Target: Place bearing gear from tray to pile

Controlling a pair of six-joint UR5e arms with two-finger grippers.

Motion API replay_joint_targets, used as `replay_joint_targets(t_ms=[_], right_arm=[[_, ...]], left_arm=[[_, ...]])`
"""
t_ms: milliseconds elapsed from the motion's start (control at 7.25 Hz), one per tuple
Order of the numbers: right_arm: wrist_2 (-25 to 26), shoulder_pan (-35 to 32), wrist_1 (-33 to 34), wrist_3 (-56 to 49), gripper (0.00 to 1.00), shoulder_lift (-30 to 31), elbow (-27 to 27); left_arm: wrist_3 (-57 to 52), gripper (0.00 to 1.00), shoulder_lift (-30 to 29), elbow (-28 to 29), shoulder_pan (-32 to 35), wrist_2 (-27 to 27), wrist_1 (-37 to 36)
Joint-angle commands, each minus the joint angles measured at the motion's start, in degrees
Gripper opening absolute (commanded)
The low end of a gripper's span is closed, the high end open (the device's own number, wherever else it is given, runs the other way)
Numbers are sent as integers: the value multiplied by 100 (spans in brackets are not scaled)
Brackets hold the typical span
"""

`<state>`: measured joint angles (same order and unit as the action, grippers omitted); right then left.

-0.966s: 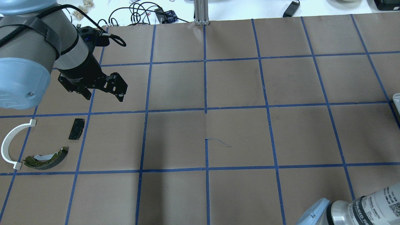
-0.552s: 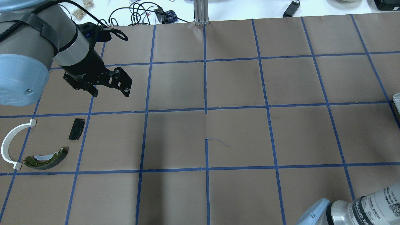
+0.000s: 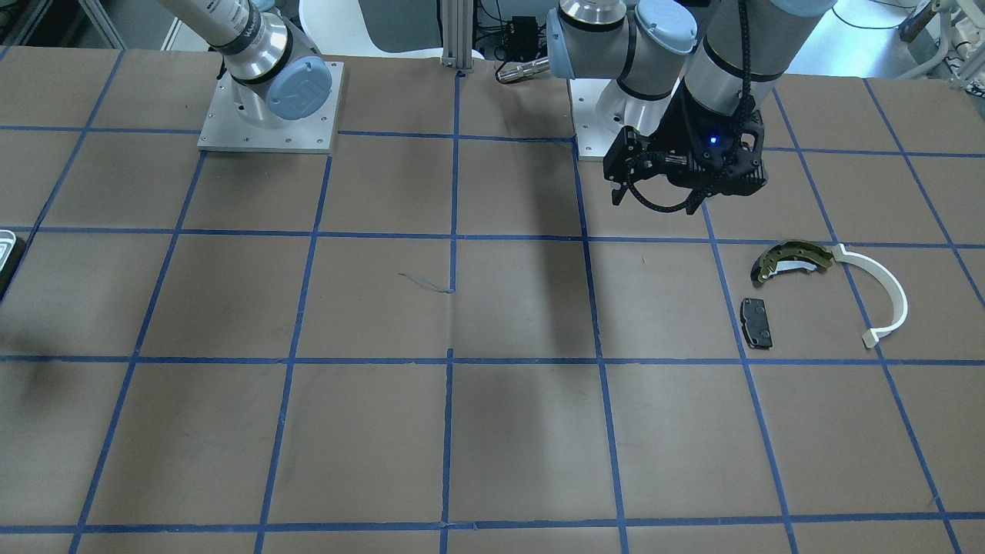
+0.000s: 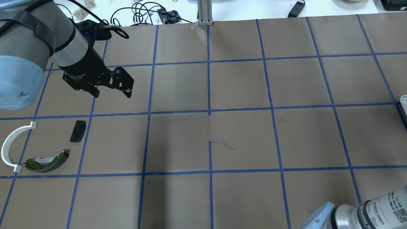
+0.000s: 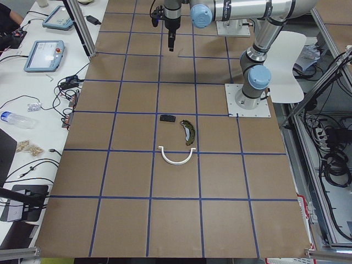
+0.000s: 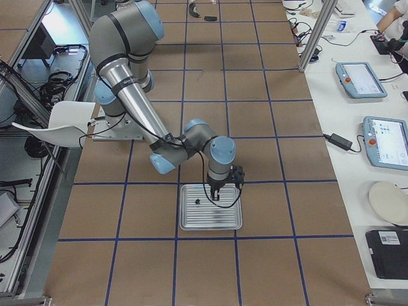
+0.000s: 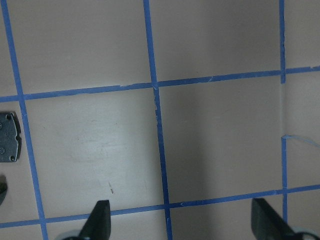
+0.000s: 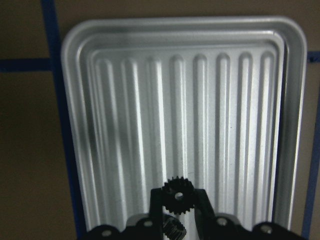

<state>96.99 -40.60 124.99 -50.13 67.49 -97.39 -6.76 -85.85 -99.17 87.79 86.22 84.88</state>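
In the right wrist view my right gripper (image 8: 178,197) is shut on the bearing gear (image 8: 178,189), a tiny black toothed wheel, just above the ribbed silver tray (image 8: 70,100). The exterior right view shows this gripper (image 6: 218,193) over the tray (image 6: 210,220). The pile lies at the table's other end: an olive brake shoe (image 4: 47,160), a white arc strip (image 4: 9,146) and a black pad (image 4: 78,131). My left gripper (image 4: 112,93) is open and empty, hovering beyond the pile.
The brown table (image 4: 241,136) has a grid of blue tape. Only a sliver of the tray (image 4: 403,101) shows at the overhead view's right edge. Cables (image 4: 143,14) lie past the far edge. A small dark spot (image 6: 198,201) sits on the tray beside the right gripper.
My left gripper has moved a little away from the pile, toward the far side and slightly right. It stays open. The pile has not moved.
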Motion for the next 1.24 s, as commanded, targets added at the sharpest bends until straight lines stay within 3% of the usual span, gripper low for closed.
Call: replay_joint_targets(t_ms=[0, 276, 552, 1103], right_arm=[[-48, -745, -953, 727, 5, 773, -87], [13, -1779, -1064, 1292, 3, 1167, -298], [-22, -2878, -1379, 2555, 3, 1626, -386], [-75, -5813, -1617, 6741, 4, 1592, -668]], left_arm=[[17, 100, 7, 3, 1, 8, 11], [17, 100, 7, 3, 1, 17, 11], [17, 100, 7, -50, -8, 26, 11], [8, 100, 7, -50, -8, 0, -24]])
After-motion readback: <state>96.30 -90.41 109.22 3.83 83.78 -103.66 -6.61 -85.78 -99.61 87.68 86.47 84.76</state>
